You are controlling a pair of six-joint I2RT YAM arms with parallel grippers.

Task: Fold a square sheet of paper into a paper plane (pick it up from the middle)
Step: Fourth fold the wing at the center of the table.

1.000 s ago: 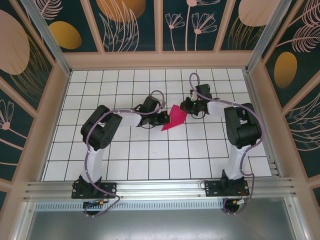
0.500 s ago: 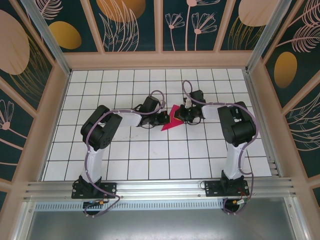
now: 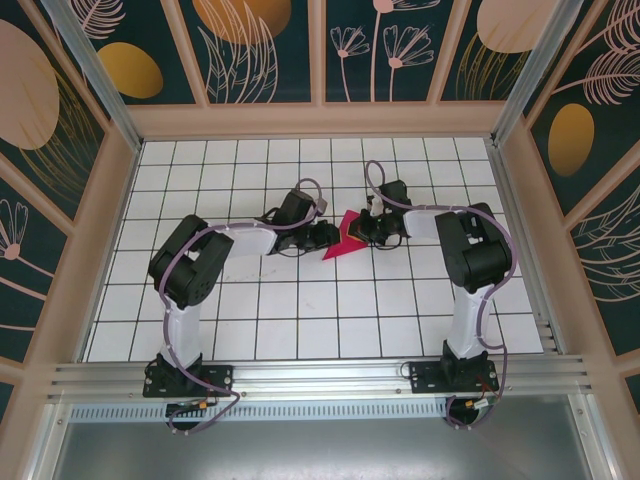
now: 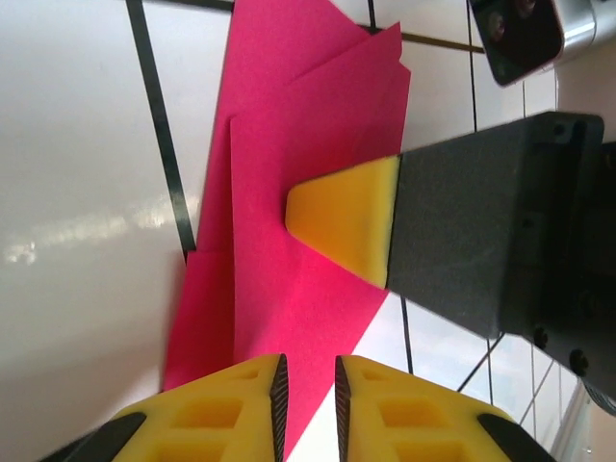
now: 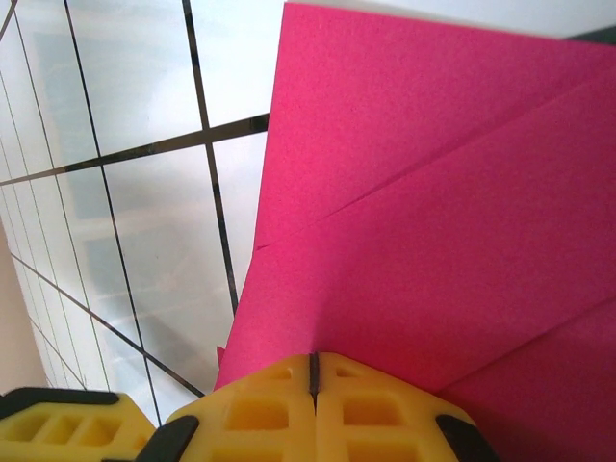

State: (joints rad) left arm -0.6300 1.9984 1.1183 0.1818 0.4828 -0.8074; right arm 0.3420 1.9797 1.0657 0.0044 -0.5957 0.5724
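The pink paper sheet point(image 3: 343, 238) lies near the middle of the white gridded tabletop point(image 3: 300, 300), already folded into a pointed shape with several overlapping flaps and creases, its tip aimed toward the near-left. Both arms reach in over it from opposite sides and meet there. The left gripper point(image 4: 308, 371) sits at the paper's left edge; its yellow fingers point(image 4: 231, 399) stand a narrow gap apart, and the edge of the paper runs down toward that gap, though nothing looks pinched. The right gripper point(image 5: 313, 371) comes in from the other side with its yellow pads pressed flat together, a thin seam between them, and their tip rests on the middle of the folded sheet; I cannot tell whether any layer of paper is caught between them. From the left wrist, that right finger point(image 4: 346, 221) covers the centre of the paper, and the right arm's wrist camera point(image 4: 518, 34) hangs just above it. Black grid lines cross the table under and beside the sheet. Purple-grey cables point(image 3: 190, 265) loop along both arms. Teal wall panels point(image 3: 260, 45) with painted leaves and flowers stand around the table, and an aluminium rail point(image 3: 320, 375) carrying the two arm bases runs along the near edge.
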